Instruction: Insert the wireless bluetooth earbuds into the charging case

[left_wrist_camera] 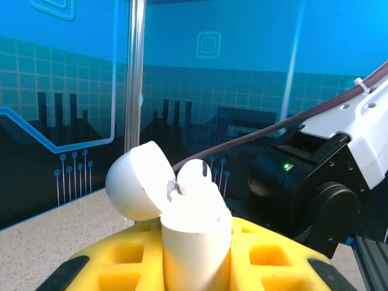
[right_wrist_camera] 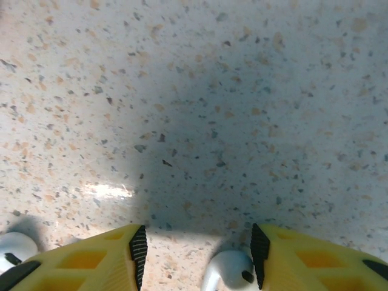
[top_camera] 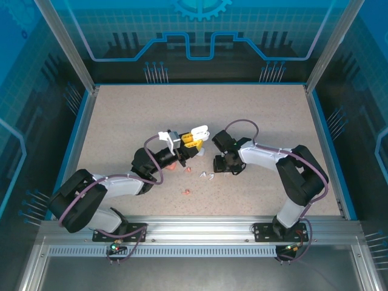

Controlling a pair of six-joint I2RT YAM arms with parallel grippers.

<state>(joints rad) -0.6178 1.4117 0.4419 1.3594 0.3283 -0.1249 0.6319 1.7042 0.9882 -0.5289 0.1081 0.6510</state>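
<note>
My left gripper (top_camera: 190,142) is raised over the table centre, shut on a white charging case (top_camera: 199,131). In the left wrist view the case (left_wrist_camera: 195,239) stands upright between the yellow fingers (left_wrist_camera: 267,251), its lid (left_wrist_camera: 134,180) tipped open to the left. A white earbud (left_wrist_camera: 195,176) sits in its mouth. My right gripper (top_camera: 220,165) points down at the table, open. In the right wrist view a white earbud (right_wrist_camera: 229,270) lies between the jaws, close to the right finger (right_wrist_camera: 303,257). Another white earbud (right_wrist_camera: 14,248) lies outside the left finger.
Loose on the speckled table (top_camera: 254,121) are a pair of white earbuds (top_camera: 207,176) and pinkish-red ones (top_camera: 187,191) (top_camera: 187,170) below the grippers. A pinkish thing (top_camera: 172,165) lies under the left arm. Blue walls and metal posts ring the table.
</note>
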